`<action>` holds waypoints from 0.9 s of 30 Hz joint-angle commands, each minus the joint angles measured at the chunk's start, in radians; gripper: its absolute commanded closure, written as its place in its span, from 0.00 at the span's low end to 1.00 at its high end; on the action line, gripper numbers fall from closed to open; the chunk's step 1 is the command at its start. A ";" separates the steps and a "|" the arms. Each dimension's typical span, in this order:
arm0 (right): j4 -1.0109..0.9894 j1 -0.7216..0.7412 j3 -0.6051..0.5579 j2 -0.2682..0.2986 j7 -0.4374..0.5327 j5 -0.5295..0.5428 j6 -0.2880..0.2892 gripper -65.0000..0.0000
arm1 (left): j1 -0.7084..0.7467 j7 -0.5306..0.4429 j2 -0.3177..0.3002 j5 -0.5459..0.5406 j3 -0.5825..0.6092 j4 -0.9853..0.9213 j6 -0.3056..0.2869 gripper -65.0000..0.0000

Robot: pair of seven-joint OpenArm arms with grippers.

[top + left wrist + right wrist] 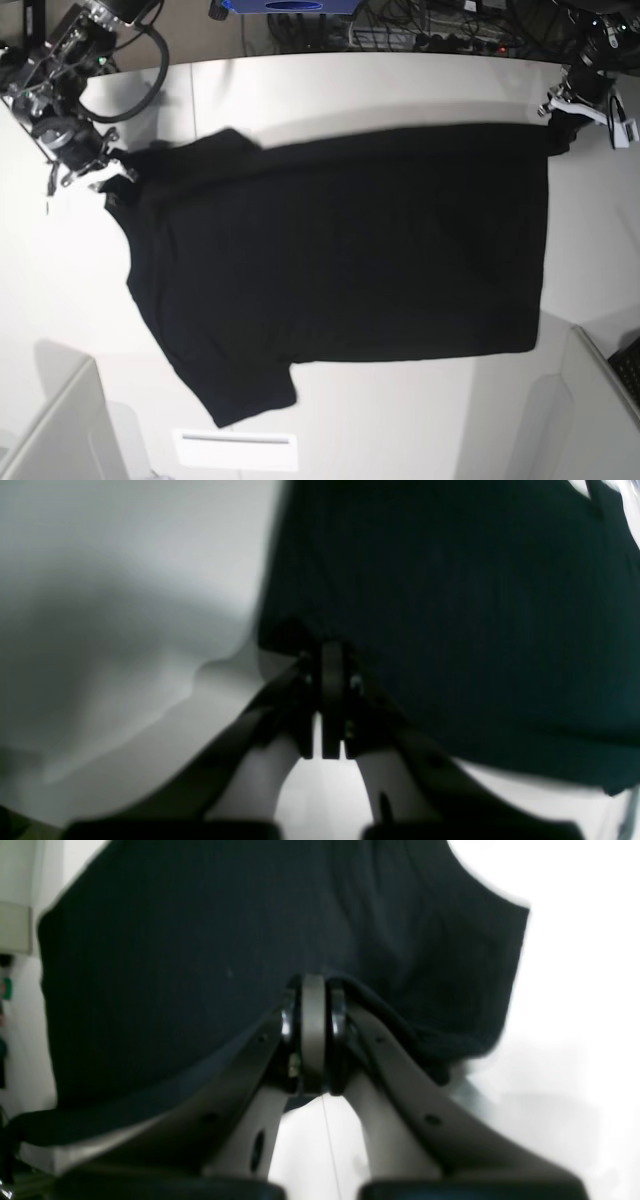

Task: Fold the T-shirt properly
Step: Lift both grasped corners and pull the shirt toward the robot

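Note:
The black T-shirt [340,270] is held spread over the white table [400,85], plain side up, with its sleeves at the left and its hem at the right. My left gripper [558,112] is shut on the far hem corner, seen close up in the left wrist view as dark cloth [450,605] pinched at the gripper [332,652]. My right gripper [112,178] is shut on the far shoulder edge, where the cloth [175,965] bunches around the closed gripper [313,985]. The shirt's far edge runs taut between both grips.
Cables and a blue object [290,6] crowd the table's back edge. A white card [235,450] lies at the front edge. Grey panels stand at the lower left [50,430] and lower right [600,400] corners.

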 commanded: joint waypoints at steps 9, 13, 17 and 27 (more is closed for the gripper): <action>-0.156 0.118 0.000 0.011 0.013 0.013 -0.001 1.00 | -0.137 0.085 -0.014 0.010 -0.027 0.015 0.083 1.00; -0.203 0.170 0.000 0.013 0.013 0.013 -0.036 1.00 | -0.172 0.087 -0.017 0.010 -0.027 0.014 0.091 1.00; -0.248 0.229 0.000 0.013 0.015 0.013 -0.051 1.00 | -0.204 0.087 -0.018 0.010 -0.014 0.012 0.098 1.00; -0.343 0.307 -0.002 0.033 0.023 0.013 -0.053 1.00 | -0.280 0.081 -0.055 0.011 0.084 -0.097 0.166 1.00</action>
